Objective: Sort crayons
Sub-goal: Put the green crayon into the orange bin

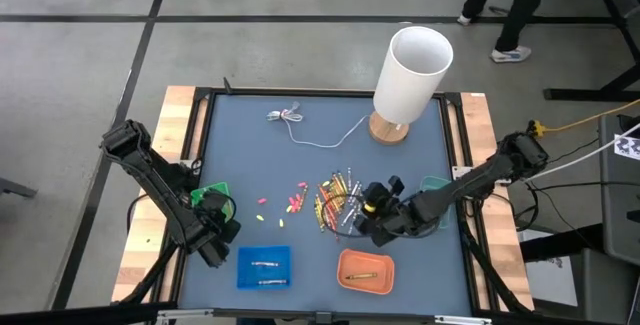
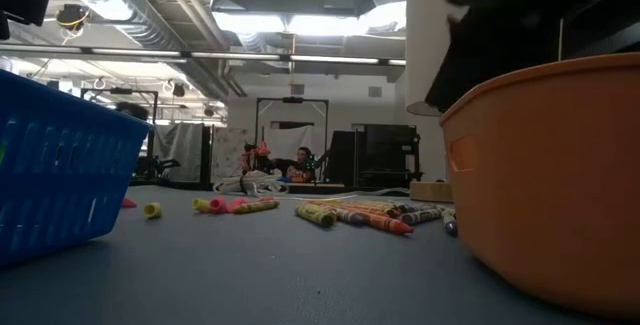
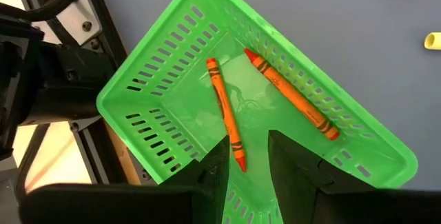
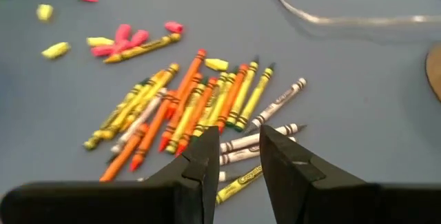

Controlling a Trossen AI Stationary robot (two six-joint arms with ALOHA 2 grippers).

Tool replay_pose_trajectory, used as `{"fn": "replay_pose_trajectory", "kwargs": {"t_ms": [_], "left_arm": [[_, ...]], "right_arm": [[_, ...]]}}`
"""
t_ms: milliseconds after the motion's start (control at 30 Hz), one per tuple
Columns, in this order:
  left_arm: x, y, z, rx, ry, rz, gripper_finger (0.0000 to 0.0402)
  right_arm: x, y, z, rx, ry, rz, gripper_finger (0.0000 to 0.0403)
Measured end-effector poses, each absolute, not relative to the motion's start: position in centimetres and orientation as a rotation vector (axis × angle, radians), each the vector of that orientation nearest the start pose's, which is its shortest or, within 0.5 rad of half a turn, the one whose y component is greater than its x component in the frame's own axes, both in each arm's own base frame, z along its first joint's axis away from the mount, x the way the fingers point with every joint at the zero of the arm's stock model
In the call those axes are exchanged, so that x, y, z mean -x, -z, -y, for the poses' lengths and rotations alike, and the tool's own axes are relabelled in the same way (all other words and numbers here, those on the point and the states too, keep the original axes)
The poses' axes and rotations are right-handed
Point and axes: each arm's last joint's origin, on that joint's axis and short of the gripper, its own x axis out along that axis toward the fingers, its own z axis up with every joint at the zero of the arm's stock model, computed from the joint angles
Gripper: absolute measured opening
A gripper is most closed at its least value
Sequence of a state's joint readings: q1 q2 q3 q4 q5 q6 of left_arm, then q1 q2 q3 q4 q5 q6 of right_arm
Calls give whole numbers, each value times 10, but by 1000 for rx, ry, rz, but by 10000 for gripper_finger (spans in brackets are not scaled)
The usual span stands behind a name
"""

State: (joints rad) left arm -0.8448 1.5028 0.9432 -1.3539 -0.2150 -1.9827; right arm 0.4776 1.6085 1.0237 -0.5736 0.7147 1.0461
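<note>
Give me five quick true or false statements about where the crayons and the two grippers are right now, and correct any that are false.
1. The green tray holds two orange crayons. True.
2. The left gripper is shut on a crayon. False: its fingers are apart over the green tray, with nothing between them.
3. The right gripper hovers open above the crayon pile. True.
4. The blue tray is empty. False: two crayons lie in it.
5. The white cable runs through the crayon pile. False: it lies apart from the pile, toward the lamp.
</note>
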Motion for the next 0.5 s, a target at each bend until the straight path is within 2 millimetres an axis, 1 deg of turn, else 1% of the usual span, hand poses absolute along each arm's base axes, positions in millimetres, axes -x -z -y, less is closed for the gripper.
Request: {"fn": "replay_pose_trajectory", "kwargs": {"t_ms": [133, 300, 500], "left_arm": [[-144, -197, 153, 541, -1111, -1217, 85], [-144, -197, 153, 541, -1111, -1217, 85], [-145, -197, 153, 542, -1110, -1217, 85]], "right_arm": [[-288, -182, -112, -320, 697, -785, 101], [-299, -161, -97, -395, 751, -877, 101], [-305, -146, -84, -448, 762, -977, 101]]}}
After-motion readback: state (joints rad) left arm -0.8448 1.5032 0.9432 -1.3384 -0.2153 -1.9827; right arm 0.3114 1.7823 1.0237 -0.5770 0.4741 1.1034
